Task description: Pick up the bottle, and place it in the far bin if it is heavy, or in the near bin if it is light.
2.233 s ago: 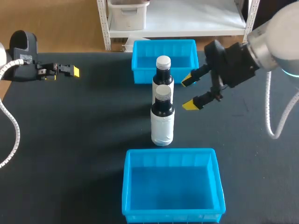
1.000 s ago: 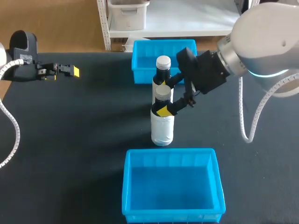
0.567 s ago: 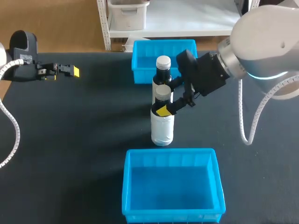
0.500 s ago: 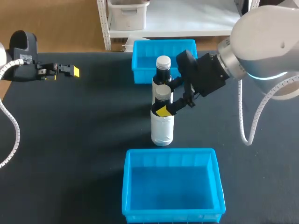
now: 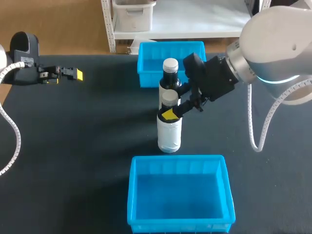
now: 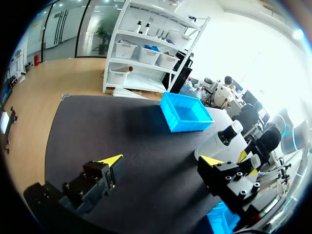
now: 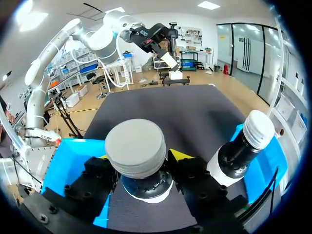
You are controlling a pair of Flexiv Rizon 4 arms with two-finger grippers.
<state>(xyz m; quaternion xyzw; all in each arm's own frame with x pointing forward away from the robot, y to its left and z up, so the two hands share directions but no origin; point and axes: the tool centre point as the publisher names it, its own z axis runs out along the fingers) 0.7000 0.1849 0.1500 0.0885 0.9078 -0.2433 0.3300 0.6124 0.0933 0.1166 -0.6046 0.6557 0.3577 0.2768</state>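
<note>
My right gripper (image 7: 142, 168) clenches the dark, white-labelled, grey-capped bottle (image 5: 169, 134) by its neck; my left gripper (image 5: 68, 74) is released. A skewed lift could topple the matching white-capped bottle (image 5: 170, 73) just behind it.

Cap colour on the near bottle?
The near bottle has a light grey cap; it shows clearest in the right wrist view.

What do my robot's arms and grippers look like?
The right arm is a bulky light-grey shell with a glowing blue ring, a black wrist and a white ribbed cable. The left arm shows black, with its own white hose. The left gripper and right gripper are black with yellow tips.
</note>
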